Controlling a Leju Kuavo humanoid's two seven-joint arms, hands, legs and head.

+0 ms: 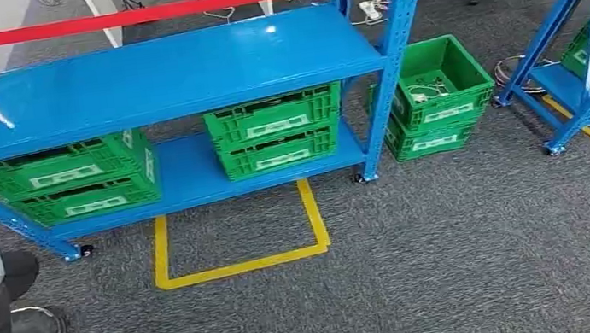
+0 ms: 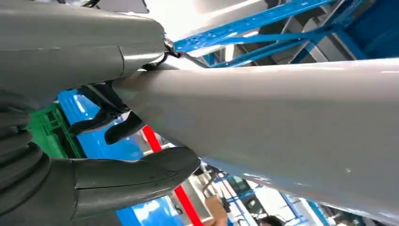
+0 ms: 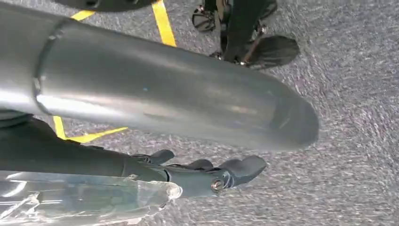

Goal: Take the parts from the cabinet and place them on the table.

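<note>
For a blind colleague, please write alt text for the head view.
A blue shelf rack stands on grey carpet, with green crates on its lower shelf. More green crates sit on the floor beside it, and yellow floor tape marks a bay in front.

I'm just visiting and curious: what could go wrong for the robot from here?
The crates sit low under the top shelf, so a reaching arm might bump its edge. The clear plastic by the right robot hand could perhaps slip loose.

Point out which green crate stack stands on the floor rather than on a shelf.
The stack of green crates just right of the blue rack's upright stands on the carpet; its top crate is open, with small parts inside.
</note>
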